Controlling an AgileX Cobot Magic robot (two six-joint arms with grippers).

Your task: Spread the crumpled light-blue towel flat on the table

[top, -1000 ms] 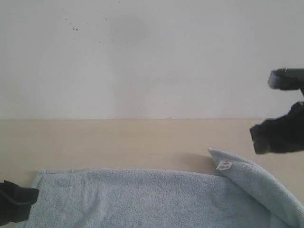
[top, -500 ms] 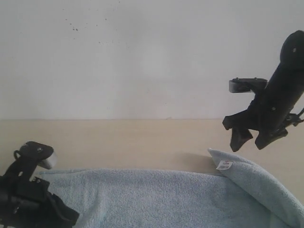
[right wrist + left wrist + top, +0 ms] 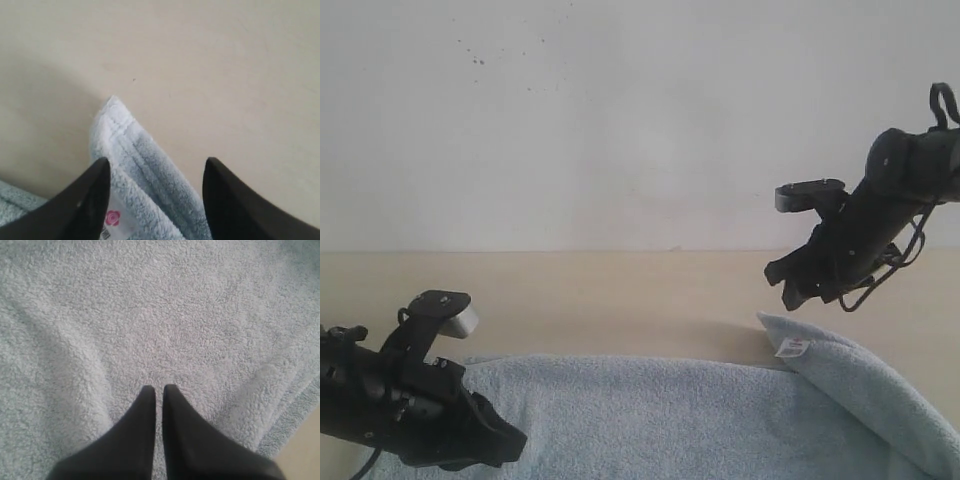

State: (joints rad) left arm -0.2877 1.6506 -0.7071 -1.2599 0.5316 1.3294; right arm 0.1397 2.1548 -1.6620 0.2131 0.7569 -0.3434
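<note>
right wrist view: right pincer, spread wide, hangs over the folded-over corner of the towel on the surface. unfolding looks underway; next, lower and pinch that corner. left pincer, tips together and empty, sits over the towel.
</note>
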